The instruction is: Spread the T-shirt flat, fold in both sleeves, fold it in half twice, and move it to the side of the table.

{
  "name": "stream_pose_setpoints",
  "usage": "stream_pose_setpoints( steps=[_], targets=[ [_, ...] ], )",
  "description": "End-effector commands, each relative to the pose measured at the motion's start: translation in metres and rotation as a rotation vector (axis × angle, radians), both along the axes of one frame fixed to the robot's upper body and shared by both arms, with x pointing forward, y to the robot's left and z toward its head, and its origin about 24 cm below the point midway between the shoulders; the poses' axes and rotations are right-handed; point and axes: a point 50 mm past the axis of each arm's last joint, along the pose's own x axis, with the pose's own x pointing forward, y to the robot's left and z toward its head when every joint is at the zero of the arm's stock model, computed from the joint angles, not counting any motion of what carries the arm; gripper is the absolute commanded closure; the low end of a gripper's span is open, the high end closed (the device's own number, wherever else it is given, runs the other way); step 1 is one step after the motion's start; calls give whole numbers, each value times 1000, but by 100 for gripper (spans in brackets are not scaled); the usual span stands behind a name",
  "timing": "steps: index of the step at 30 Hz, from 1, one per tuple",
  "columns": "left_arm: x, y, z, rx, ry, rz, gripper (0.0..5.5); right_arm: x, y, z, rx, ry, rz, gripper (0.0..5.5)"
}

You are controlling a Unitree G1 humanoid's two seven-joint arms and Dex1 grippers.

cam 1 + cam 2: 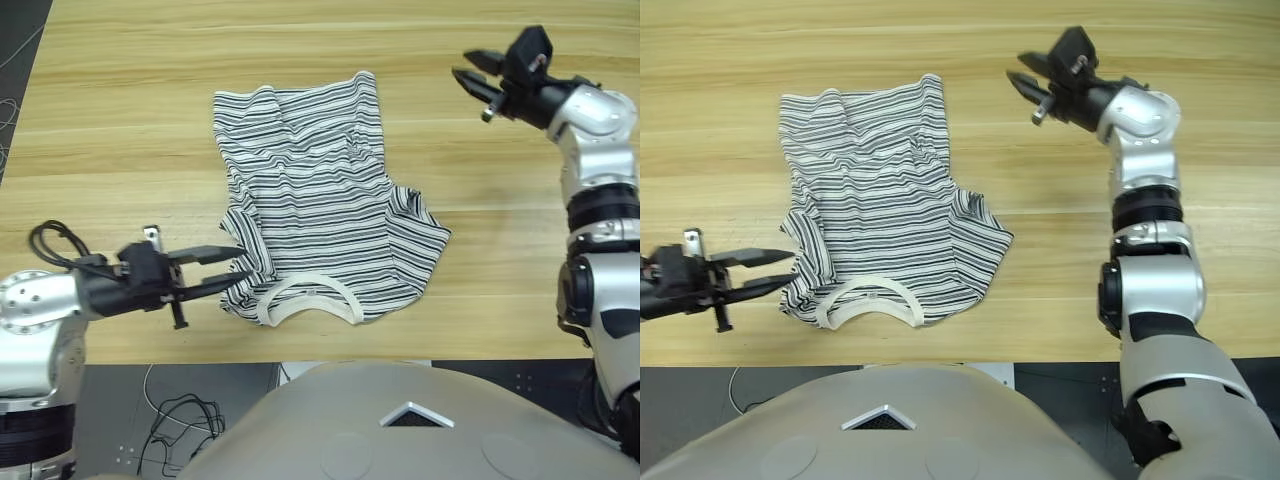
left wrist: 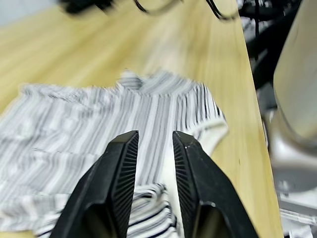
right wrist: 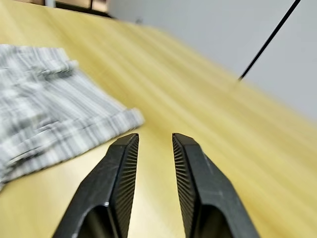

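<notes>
T-shirt [image 1: 320, 200] is seen rumpled at mid-table [image 1: 120, 120], collar nearest the robot; left gripper [image 1: 240, 265] is held with fingers parted, tips at the shirt's near left edge; right gripper [image 1: 462, 65], likewise parted, is held off the far right corner, clear of the cloth.

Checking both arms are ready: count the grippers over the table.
2. Left gripper at the shirt's near left edge, jaws open; right gripper above bare table past its far right corner, jaws open.
</notes>
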Motion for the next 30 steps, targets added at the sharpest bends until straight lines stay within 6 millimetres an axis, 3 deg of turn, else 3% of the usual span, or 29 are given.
stream_pose_setpoints(
  steps=[1,5,10,17,21,30],
  targets=[
    [26,40,31,-65,-76,226,418,-55,-27,-5,6,442,178,338],
    [41,43,28,-36,-111,299,418,-84,-23,-12,25,646,160,271],
    [40,37,24,-35,-115,315,418,-96,-11,-22,-7,704,125,200],
    [37,34,18,-35,-111,325,418,-82,-7,-41,-6,692,-54,200],
    [37,34,16,-30,-109,328,418,-85,-2,-51,4,735,-67,200],
    [36,28,14,-28,-103,325,418,-102,8,-38,36,820,24,200]
  ],
)
